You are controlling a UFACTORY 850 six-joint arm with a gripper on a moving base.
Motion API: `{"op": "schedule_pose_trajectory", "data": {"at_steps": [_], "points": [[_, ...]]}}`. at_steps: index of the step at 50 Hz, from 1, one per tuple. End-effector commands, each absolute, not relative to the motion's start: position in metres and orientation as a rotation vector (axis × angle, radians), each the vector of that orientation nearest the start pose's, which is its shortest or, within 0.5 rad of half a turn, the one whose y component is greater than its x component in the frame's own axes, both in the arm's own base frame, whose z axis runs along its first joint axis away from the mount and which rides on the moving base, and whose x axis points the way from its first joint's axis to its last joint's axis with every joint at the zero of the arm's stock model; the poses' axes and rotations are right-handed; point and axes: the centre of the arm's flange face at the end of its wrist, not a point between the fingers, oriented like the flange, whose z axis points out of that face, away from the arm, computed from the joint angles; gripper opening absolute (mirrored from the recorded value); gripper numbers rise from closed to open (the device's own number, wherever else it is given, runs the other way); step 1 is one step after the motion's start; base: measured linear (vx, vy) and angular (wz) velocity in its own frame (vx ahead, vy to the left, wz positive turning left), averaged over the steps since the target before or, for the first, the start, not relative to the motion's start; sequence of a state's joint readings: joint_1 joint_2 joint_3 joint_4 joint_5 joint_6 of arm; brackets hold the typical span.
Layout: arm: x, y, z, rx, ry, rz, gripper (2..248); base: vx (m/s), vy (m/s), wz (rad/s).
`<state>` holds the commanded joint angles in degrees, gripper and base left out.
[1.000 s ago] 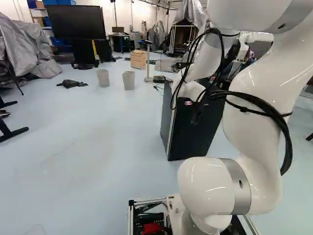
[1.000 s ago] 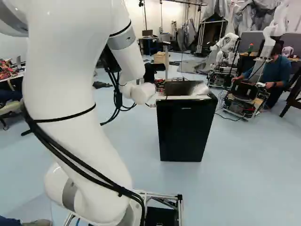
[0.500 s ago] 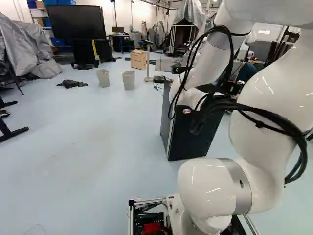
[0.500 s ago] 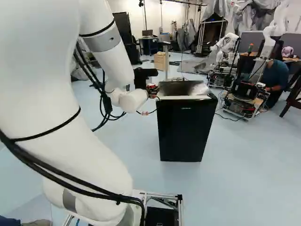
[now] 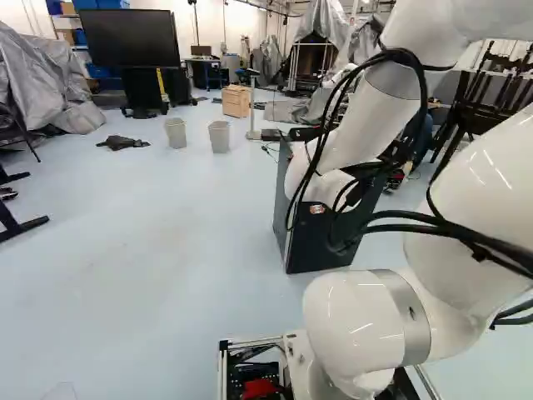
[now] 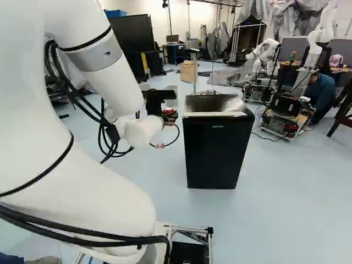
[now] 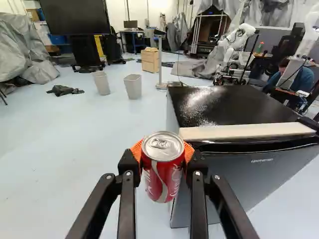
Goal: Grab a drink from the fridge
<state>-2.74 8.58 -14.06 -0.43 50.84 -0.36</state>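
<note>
The fingers (image 7: 128,162) are clamped on a red soda can (image 7: 163,172), upright between their ribbed orange pads (image 7: 188,151). The fridge (image 7: 249,179) stands beyond and beside them, boxy, its black top glossy. The smooth, round metal can looks secured; only carrying it off seems left.
</note>
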Motion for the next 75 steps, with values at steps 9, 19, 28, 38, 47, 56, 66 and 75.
{"op": "schedule_pose_trajectory", "data": {"at_steps": [9,19,28,38,47,56,66,75], "points": [[0.312,-0.010,0.382,-2.547,0.029,-1.874,99,0.000,0.000,0.000],[0.295,-0.006,0.376,-2.551,0.017,-1.854,99,0.000,0.000,0.000],[0.284,-0.003,0.371,-2.554,0.009,-1.841,99,0.000,0.000,0.000],[0.275,-0.001,0.368,-2.556,0.003,-1.830,99,0.000,0.000,0.000],[0.271,0.000,0.366,-2.557,0.001,-1.825,99,0.000,0.000,0.000],[0.270,0.000,0.366,-2.558,0.000,-1.824,99,0.000,0.000,0.000],[0.270,0.000,0.366,-2.558,0.000,-1.824,99,0.000,0.000,0.000],[0.270,0.000,0.366,-2.558,0.000,-1.824,99,0.000,0.000,0.000]]}}
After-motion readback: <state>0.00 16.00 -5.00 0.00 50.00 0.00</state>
